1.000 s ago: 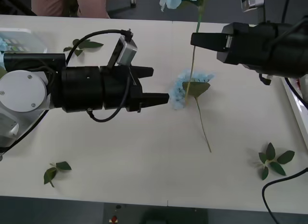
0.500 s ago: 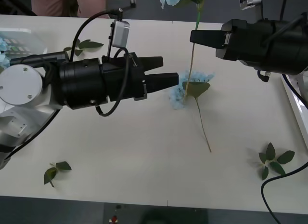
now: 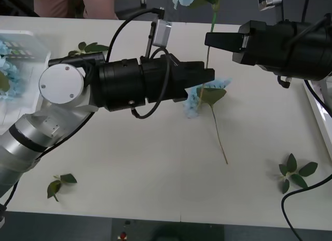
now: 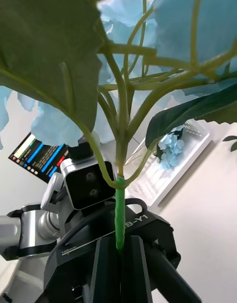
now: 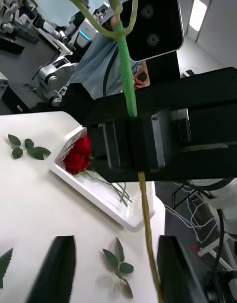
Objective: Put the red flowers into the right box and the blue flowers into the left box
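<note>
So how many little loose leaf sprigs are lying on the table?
3. One leaf sprig lies far back on the left, another near the front left, a third front right. More could be hidden.

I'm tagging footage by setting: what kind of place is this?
Probably a robotics lab. The left wrist view shows other robot arms standing in the room behind. The work goes on at a plain white table, and a monitor with coloured bars glows behind the left arm.

One blue flower lies mid-table, another is held upright in the right gripper; red flowers [image 5: 77, 155] fill the right box [image 5: 106, 197].
</note>
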